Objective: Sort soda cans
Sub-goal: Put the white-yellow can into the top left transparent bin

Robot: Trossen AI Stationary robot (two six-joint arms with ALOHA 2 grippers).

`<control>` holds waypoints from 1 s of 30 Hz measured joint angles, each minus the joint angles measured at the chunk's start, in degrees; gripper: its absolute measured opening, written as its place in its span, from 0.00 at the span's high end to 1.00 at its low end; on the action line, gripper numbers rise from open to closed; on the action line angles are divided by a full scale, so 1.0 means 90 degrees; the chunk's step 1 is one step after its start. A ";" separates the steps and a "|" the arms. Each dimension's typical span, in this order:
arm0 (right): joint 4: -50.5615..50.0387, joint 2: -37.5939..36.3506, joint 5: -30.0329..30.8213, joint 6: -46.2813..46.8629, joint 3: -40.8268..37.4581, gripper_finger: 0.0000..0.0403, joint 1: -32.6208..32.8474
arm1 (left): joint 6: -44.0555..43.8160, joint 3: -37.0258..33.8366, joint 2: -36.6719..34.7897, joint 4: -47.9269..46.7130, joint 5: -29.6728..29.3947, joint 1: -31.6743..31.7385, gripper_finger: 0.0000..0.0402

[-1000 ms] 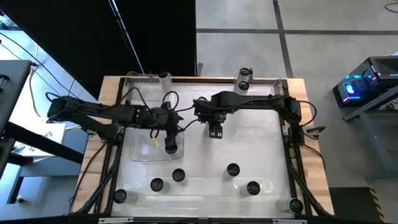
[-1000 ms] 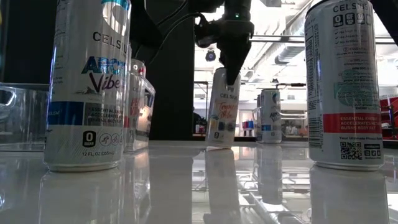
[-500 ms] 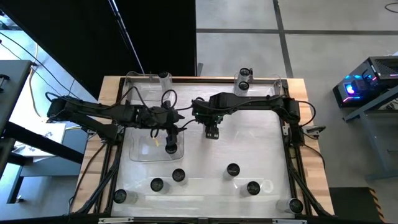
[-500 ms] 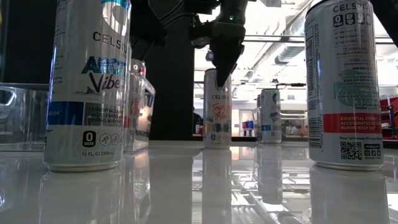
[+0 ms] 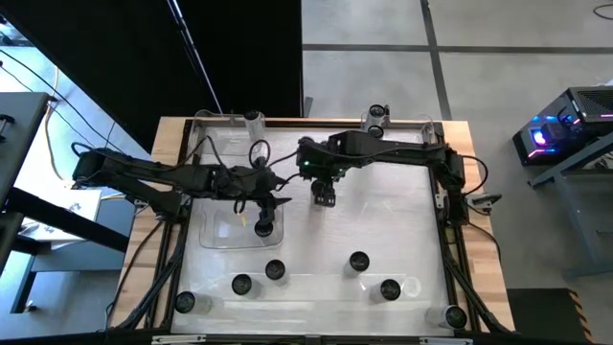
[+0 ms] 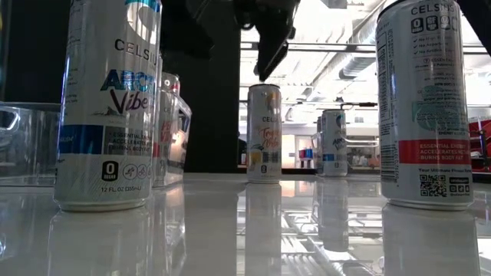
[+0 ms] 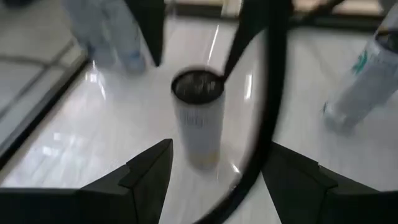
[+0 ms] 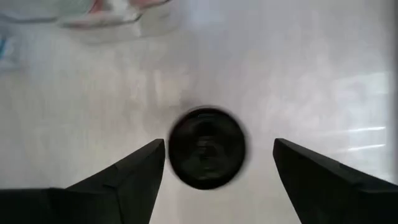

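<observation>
White glossy table (image 5: 402,220) with a wooden border, grey concrete floor around it; the low view looks across the top into a lit room with ceiling ducts.

Right gripper (image 5: 325,196) sits over the middle of the table, a little toward the far edge. Its fingers (image 8: 124,180) stand wide apart, holding nothing. Right wrist view looks straight down on the dark top of a can (image 8: 207,148) standing upright on the table between the fingers, clear of both. Low view: the same can (image 6: 264,133) stands alone, upright, with the gripper's dark tip (image 6: 268,46) above it and apart from it.

Left gripper (image 5: 265,213) reaches in from the left edge, over a clear plastic tray (image 5: 215,235) left of centre. Its fingers (image 7: 146,171) are spread with an upright can (image 7: 198,115) beyond them, untouched. In the high view this can (image 5: 263,228) is right of the tray, under the right gripper.

Other cans: several stand spread along the near edge, among them one at (image 5: 274,270), one at (image 5: 358,261) and one at (image 5: 390,288). Near corners: one left (image 5: 185,303), one right (image 5: 455,315). Far edge: one (image 5: 254,119) at the left, another (image 5: 375,117) right of centre. Low view, close by: a can with blue lettering (image 6: 107,103) and one with a red band (image 6: 424,103).
</observation>
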 joint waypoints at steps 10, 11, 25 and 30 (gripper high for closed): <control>-0.0308 -0.1341 0.0773 0.0538 -0.0283 0.27 0.0032 | 0.1401 -0.0686 0.0200 0.3577 0.0236 0.0000 0.43; -0.0259 -0.1521 0.0825 0.0623 -0.0474 0.27 0.0070 | 0.1567 -0.0689 0.0272 0.3833 0.0402 0.0002 0.42; 0.2972 -0.5185 0.2084 0.2673 -0.5495 0.27 0.1410 | 0.1012 0.0733 0.2130 0.2697 0.0620 0.0537 0.18; 0.4308 -0.5912 0.2603 0.3082 -0.6804 0.27 0.2047 | 0.0962 0.1309 0.2620 0.1765 0.0493 0.0663 0.15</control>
